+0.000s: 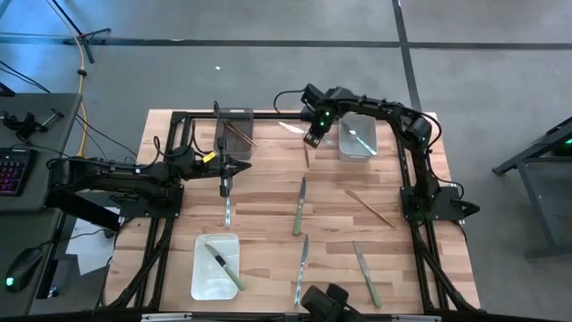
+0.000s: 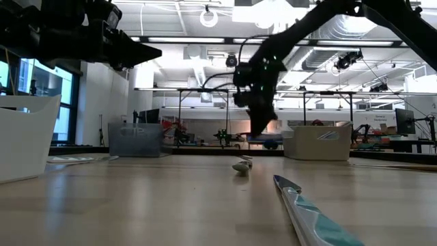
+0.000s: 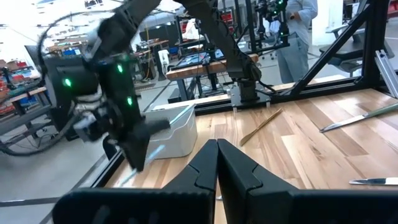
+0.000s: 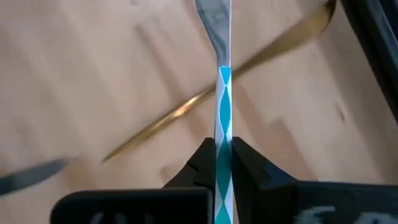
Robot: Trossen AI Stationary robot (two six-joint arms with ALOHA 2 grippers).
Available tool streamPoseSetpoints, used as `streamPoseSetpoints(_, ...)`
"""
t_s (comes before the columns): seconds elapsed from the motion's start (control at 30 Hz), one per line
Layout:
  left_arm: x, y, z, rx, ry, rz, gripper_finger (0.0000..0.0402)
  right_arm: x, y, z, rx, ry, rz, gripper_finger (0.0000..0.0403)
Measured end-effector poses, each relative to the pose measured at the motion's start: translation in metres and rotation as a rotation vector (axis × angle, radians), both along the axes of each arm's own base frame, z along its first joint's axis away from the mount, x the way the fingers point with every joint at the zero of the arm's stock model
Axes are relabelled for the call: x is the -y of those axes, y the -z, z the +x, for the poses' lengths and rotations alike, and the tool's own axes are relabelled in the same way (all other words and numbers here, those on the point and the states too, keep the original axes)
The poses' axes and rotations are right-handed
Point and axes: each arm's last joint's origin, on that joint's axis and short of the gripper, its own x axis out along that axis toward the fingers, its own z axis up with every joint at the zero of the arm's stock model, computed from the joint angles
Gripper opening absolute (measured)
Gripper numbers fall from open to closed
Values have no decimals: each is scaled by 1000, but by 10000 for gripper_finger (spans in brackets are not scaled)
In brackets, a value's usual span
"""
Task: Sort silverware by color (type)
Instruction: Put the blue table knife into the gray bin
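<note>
The sorting is judged partly done. Utensils are seen in the translucent dark bin (image 1: pixel 234 130), the white bin (image 1: pixel 357 143) and the white tray (image 1: pixel 217 266), while several green-handled knives (image 1: pixel 298 207) and a thin brown stick (image 1: pixel 370 207) are left loose on the wooden table (image 1: pixel 268 233).

A slim utensil with a teal-and-white patterned handle and silver blade (image 4: pixel 222 93) is pinched between the fingers of the right gripper (image 4: pixel 221 163), its blade projecting past the fingertips above a golden utensil (image 4: pixel 186 112) lying crosswise.

The left gripper (image 3: pixel 216 163) is held with fingers pressed together, a silvery knife (image 1: pixel 227 204) lying just beyond its tips.
</note>
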Motion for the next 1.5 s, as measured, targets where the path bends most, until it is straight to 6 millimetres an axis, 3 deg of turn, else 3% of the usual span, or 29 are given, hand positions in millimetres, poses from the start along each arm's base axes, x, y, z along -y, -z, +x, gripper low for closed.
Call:
streamPoseSetpoints(0.33,0,0,0,-3,0,-1,1,-25,-86,-14,-237,119,158,6)
streamPoseSetpoints(0.47,0,3,0,-30,0,8,0,-28,-107,-23,-235,206,100,6)
streamPoseSetpoints(0.6,0,4,0,-39,0,6,1,-41,-121,-53,-240,216,111,3)
streamPoseSetpoints(0.73,0,4,0,-37,0,6,1,-54,-118,-100,-320,287,104,3)
streamPoseSetpoints(0.83,0,3,0,-36,0,6,1,-59,-104,-135,-349,356,113,2)
streamPoseSetpoints(1.0,0,2,0,-25,-3,9,1,-54,-72,-169,-297,438,138,2)
streamPoseSetpoints(1.13,0,2,0,-20,-4,5,1,-44,-55,-177,-257,470,166,1)
streamPoseSetpoints(1.33,-1,2,0,-20,-8,10,0,-28,-54,-175,-195,540,168,1)
streamPoseSetpoints(1.5,-2,2,0,-21,-14,10,1,-22,-43,-169,-215,585,199,1)
